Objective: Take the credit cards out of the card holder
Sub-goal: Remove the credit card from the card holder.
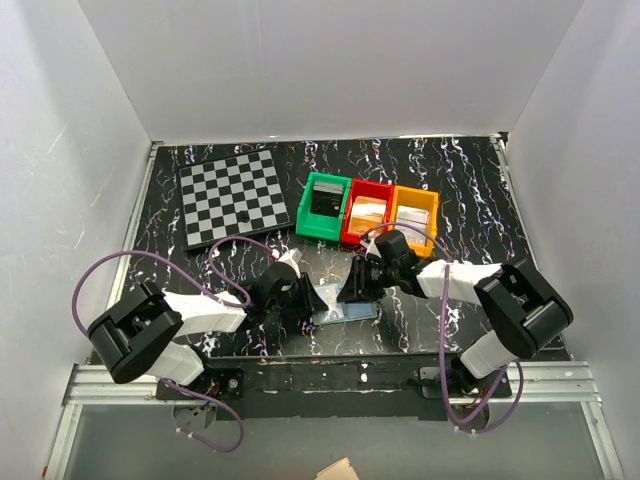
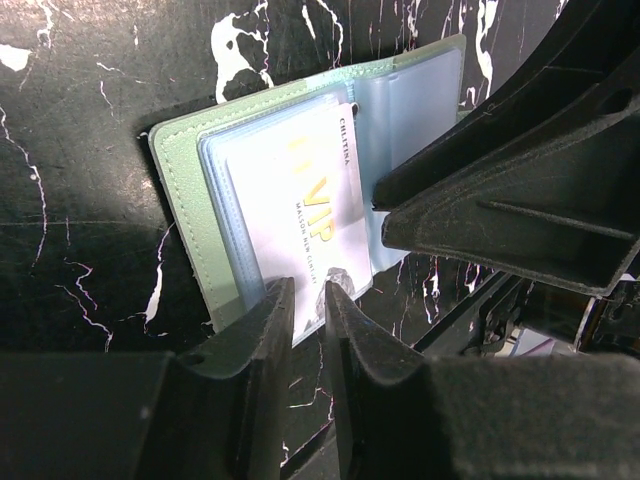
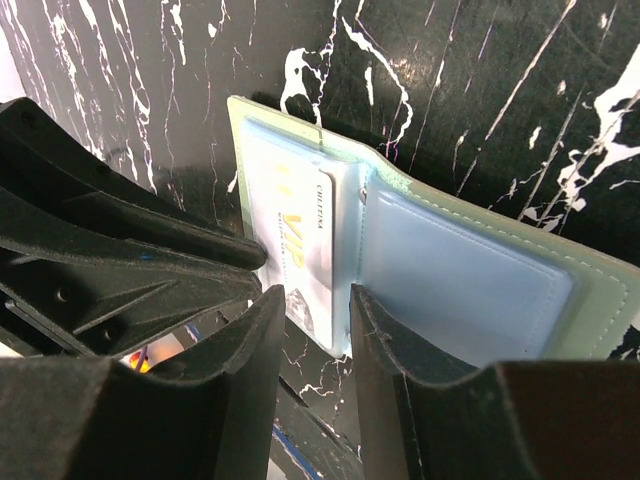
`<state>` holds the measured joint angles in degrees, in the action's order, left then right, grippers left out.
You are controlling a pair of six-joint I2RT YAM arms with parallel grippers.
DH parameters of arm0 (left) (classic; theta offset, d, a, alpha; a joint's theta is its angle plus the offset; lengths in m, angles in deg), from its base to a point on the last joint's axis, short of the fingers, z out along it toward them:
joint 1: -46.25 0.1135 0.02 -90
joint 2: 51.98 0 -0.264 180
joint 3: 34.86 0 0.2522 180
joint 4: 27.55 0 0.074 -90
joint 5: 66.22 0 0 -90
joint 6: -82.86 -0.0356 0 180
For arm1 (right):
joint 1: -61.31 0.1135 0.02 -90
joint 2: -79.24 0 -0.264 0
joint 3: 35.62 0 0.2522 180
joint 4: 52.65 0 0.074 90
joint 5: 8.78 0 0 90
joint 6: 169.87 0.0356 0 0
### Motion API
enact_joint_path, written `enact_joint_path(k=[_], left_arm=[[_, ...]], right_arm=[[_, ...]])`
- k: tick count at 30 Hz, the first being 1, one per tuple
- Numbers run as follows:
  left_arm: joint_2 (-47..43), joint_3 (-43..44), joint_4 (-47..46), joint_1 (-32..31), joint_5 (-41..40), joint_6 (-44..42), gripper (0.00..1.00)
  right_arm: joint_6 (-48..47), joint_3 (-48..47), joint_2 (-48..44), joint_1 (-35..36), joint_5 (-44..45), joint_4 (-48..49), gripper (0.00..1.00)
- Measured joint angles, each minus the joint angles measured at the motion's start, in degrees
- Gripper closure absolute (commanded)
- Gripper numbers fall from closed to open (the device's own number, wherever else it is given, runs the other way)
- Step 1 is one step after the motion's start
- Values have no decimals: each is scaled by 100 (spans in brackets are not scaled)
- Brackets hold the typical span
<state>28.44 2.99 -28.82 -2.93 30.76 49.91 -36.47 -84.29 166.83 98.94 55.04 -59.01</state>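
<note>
The sage-green card holder (image 1: 342, 306) lies open on the black marbled table between both grippers, showing its light blue pockets (image 3: 470, 275). A white credit card (image 2: 300, 195) printed "VIP" sticks partly out of one pocket. My left gripper (image 2: 308, 295) is open by a narrow gap, and the card's near corner reaches in between its tips. My right gripper (image 3: 315, 300) is open, astride the card's (image 3: 300, 235) other end. One of its fingers (image 3: 400, 340) sits on the blue pocket half. From above, the left gripper (image 1: 305, 300) and right gripper (image 1: 355, 285) face each other over the holder.
A checkerboard (image 1: 233, 197) lies at the back left. Green (image 1: 323, 207), red (image 1: 367, 213) and orange (image 1: 413, 215) bins stand in a row behind the holder, with items inside. White walls enclose the table on three sides.
</note>
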Motion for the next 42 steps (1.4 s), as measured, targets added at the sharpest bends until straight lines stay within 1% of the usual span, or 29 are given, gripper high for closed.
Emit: enact_joint_path(k=[4, 9, 10, 14, 19, 24, 33, 39, 42], left_arm=[[-2, -7, 0, 0, -13, 0, 81], [-162, -44, 74, 0, -28, -7, 71], [-234, -50, 120, 0, -39, -4, 70], [-468, -48, 212, 0, -68, -42, 70], [-505, -48, 332, 0, -94, -76, 73], [-415, -48, 339, 0, -103, -85, 73], [-120, -48, 273, 0, -101, -81, 75], [-90, -48, 229, 2, -101, -48, 76], [-68, -48, 205, 0, -101, -44, 78]], right_arm=[[2, 0, 33, 0, -20, 28, 60], [0, 0, 66, 0, -37, 37, 60], [0, 0, 66, 0, -42, 37, 60], [0, 0, 66, 0, -61, 39, 60], [0, 0, 66, 0, -63, 39, 60], [0, 0, 66, 0, -85, 42, 60], [44, 0, 85, 0, -142, 83, 61], [74, 0, 142, 0, -173, 157, 61], [92, 0, 142, 0, -197, 186, 61]])
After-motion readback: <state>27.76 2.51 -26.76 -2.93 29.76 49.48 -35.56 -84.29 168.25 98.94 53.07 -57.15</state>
